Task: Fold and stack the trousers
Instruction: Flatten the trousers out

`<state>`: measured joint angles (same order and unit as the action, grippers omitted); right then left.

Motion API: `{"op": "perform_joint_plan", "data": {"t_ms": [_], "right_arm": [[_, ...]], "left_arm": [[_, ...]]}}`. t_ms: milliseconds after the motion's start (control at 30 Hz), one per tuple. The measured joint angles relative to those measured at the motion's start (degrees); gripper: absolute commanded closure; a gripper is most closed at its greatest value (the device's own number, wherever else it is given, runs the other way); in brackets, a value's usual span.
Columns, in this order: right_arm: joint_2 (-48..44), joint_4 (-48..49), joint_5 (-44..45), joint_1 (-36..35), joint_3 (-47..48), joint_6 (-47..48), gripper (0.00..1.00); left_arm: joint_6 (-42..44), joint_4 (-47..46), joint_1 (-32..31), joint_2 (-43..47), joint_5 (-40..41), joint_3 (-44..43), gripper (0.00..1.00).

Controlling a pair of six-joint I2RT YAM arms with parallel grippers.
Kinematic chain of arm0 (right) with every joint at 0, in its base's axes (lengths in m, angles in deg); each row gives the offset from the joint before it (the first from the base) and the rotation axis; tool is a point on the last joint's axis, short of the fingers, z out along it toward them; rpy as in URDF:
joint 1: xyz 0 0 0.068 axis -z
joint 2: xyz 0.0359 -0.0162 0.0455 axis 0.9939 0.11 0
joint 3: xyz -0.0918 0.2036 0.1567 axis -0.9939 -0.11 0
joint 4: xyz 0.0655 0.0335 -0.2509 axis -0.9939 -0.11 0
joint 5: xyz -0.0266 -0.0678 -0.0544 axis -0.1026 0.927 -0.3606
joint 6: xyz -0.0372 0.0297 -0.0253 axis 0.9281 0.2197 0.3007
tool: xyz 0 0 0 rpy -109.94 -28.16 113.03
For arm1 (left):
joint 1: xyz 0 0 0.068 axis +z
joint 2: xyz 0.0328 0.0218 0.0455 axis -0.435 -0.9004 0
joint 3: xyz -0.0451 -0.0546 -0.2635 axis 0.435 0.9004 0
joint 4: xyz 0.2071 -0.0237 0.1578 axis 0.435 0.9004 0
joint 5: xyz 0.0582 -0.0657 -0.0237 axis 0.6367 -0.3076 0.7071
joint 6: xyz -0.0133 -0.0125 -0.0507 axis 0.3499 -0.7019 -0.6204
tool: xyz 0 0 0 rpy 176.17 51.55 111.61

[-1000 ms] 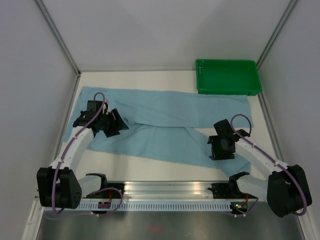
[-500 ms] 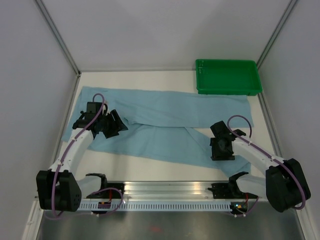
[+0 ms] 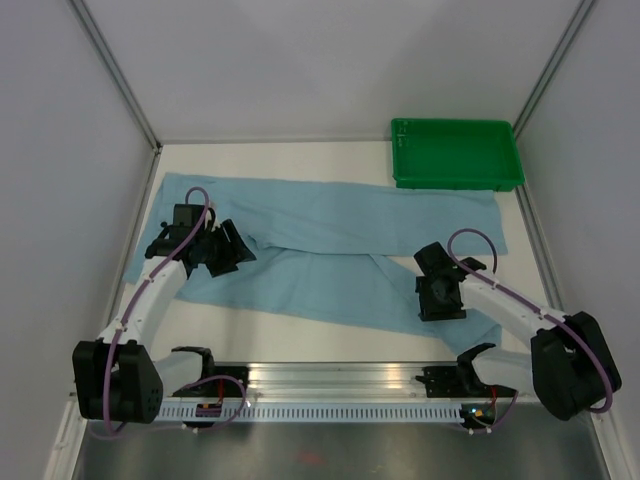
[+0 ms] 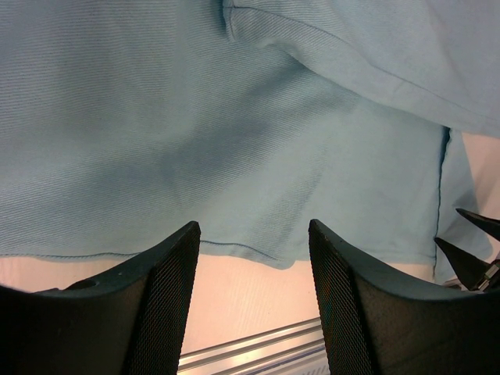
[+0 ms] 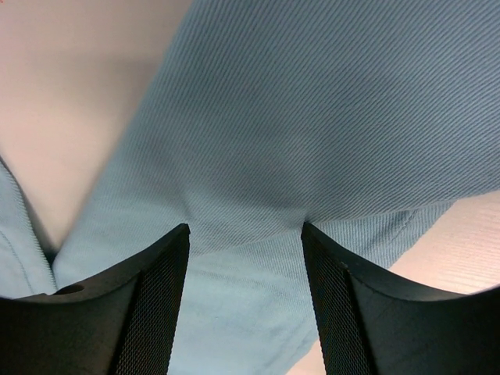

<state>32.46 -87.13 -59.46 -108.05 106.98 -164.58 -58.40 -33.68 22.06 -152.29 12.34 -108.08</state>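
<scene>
The light sky-blue trousers lie spread across the table, one leg along the back, the other angled toward the front right. My left gripper is open over the left part of the cloth; in the left wrist view its jaws frame the trousers' near hem and bare table. My right gripper is open just above the near leg's end; in the right wrist view cloth fills the gap between the jaws. The waistband button is not visible.
A green plastic tray stands at the back right, touching the trousers' far leg end. Grey walls close in left, right and back. An aluminium rail runs along the near table edge.
My right gripper has shifted slightly left and toward the near leg's cloth. The left arm and the trousers have hardly moved.
</scene>
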Motion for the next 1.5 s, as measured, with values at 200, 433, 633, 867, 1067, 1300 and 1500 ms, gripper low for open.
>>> {"op": "perform_joint_plan", "data": {"t_ms": [200,433,633,867,1067,1300,1500], "right_arm": [[5.86,-0.11,0.07,-3.37,3.1,0.0,0.32],[7.15,-0.98,1.99,-4.74,4.2,-0.04,0.4],[6.14,-0.79,2.34,-4.79,2.71,-0.13,0.93],[5.92,-1.11,3.3,-4.81,2.84,-0.63,1.0],[5.97,-6.8,5.6,-4.79,6.84,-0.59,0.94],[5.7,-9.01,7.67,-3.93,8.28,0.37,0.69],[5.38,-9.77,7.74,-3.23,6.16,1.09,0.6]], "left_arm": [[0.02,0.04,0.0,0.04,0.07,0.22,0.36],[0.04,0.55,0.0,1.03,1.31,0.22,0.36],[0.07,0.52,0.0,1.07,1.31,0.22,0.36],[0.09,0.48,0.0,1.07,1.31,0.22,0.36],[0.09,0.42,0.0,1.07,1.29,0.22,0.36],[0.09,-0.17,0.0,0.85,1.25,1.29,0.36],[0.09,-0.35,0.0,0.83,1.25,1.79,0.36]]}}
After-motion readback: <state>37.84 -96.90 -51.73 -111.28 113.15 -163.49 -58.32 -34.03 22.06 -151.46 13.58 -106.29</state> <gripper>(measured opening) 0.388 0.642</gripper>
